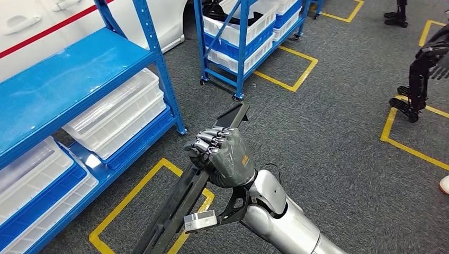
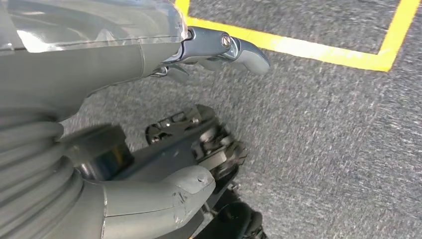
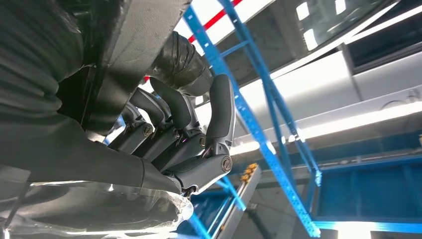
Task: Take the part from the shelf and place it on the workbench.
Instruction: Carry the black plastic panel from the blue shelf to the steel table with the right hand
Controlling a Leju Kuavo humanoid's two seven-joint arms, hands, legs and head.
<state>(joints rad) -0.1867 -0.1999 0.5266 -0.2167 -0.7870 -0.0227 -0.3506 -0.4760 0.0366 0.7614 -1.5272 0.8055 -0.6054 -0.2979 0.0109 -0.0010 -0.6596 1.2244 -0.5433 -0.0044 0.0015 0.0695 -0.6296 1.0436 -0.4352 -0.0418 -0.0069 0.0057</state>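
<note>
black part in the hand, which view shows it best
The head view: the long black part runs its full length through the right hand, which grips it mid-length above the carpet. The right wrist view has it only as a dark surface under the curled fingers. In the left wrist view I cannot make it out.

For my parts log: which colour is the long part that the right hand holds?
Black; the long part in the right hand shows best in the head view.
</note>
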